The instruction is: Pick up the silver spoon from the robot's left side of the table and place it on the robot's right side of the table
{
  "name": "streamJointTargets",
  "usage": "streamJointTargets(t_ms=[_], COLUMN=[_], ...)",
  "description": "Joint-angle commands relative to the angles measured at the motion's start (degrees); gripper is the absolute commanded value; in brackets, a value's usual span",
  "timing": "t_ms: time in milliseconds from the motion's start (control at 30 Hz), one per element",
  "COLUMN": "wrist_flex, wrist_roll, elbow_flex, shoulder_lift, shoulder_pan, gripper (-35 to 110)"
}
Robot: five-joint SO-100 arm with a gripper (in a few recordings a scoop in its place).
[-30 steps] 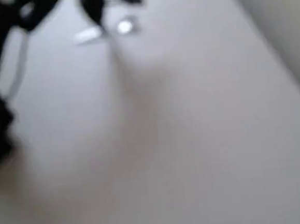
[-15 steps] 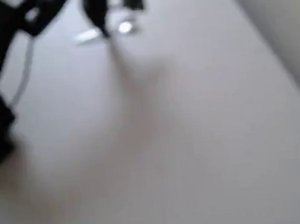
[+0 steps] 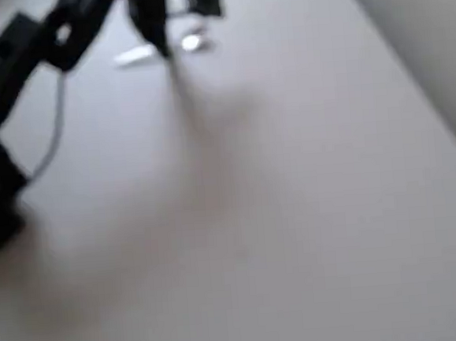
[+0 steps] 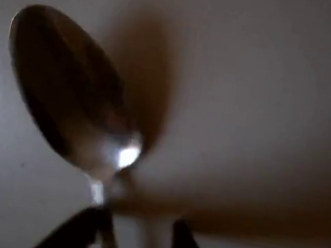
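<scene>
A plain white counter (image 3: 294, 213) fills the overhead view, badly blurred, with a greyer strip beyond its straight edge at the upper right. In the wrist view the hand (image 4: 134, 239) shows as two dark fingertips (image 4: 75, 235) at the bottom edge, and the silver spoon (image 4: 72, 93) has its slim neck running down against the left one; the fingers are still apart, with a clear gap between the handle and the right one. The oval bowl stands up and to the left, catching a bright glint, its shadow on the counter behind it. In the overhead view the black arm (image 3: 16, 92) reaches from the left edge toward the top, where the hand (image 3: 154, 30) sits over the spoon (image 3: 159, 51), a pale smear with a bright spot.
</scene>
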Motion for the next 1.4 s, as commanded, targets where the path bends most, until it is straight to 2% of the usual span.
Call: streamJointTargets(t_ms=[0, 67, 700, 867, 1067, 1367], wrist_flex=[0.35, 0.35, 0.62, 0.53, 0.88, 1.14], wrist_roll=[0.09, 0.09, 3.08, 11.87, 29.36, 39.55], elbow_flex=[-3.08, -3.08, -2.81, -3.34, -8.44, -8.44], shoulder_lift=[0.53, 0.53, 7.82, 14.77, 21.97, 34.72], shoulder_pan=[1.23, 1.32, 2.02, 1.67, 3.6, 8.26], gripper=[4, -2, -2, -2, -2, -2])
